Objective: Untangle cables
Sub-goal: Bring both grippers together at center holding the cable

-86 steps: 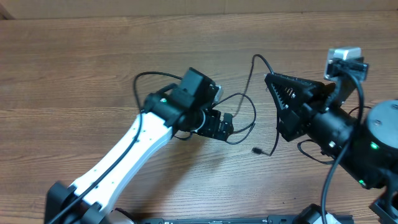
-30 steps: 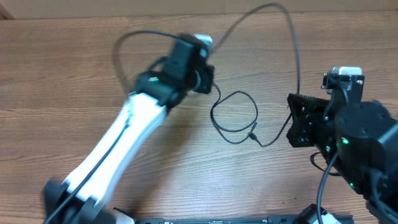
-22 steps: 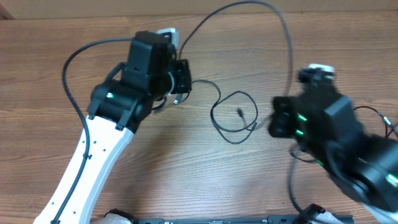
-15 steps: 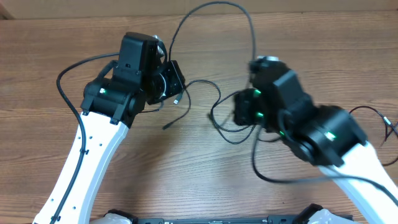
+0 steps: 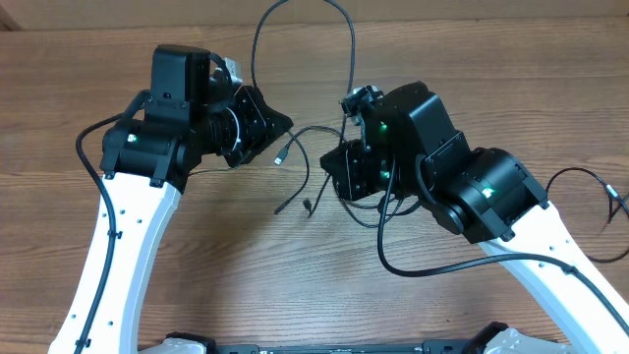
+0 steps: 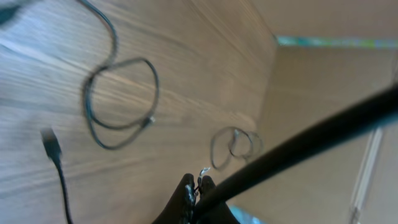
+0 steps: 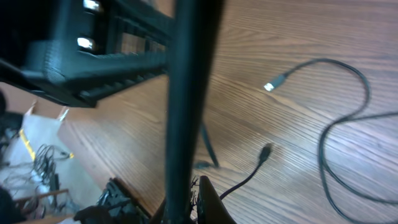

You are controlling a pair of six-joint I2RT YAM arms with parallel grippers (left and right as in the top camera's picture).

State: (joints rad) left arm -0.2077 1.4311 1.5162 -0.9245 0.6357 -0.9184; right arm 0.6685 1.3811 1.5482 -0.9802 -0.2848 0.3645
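Observation:
A thick black cable [image 5: 350, 51] arches above the table between my two grippers. My left gripper [image 5: 279, 125] points right, shut on one end; in the left wrist view the cable [image 6: 298, 146] leaves the shut fingertips [image 6: 188, 186] toward the upper right. My right gripper [image 5: 336, 175] sits mid-table, shut on the other end [image 7: 189, 93]. Thin black cables [image 5: 295, 187] lie loose between the grippers, with a silver-tipped plug [image 5: 281, 155] and a loop [image 5: 366, 218] partly hidden under the right arm. The right wrist view shows the silver-tipped plug [image 7: 273, 84] and a black plug [image 7: 265, 151].
Wooden table [image 5: 88, 69] with a cardboard wall along its far edge. The right arm's own lead [image 5: 580, 175] trails at the right. A small wire coil [image 6: 236, 142] lies far off in the left wrist view. A black frame [image 7: 93, 43] and floor clutter [image 7: 37, 168] show beyond the table edge.
The right arm has swung left to the table's middle and the left gripper has drawn back left. The cable arch between them has narrowed, and the loose plugs have shifted.

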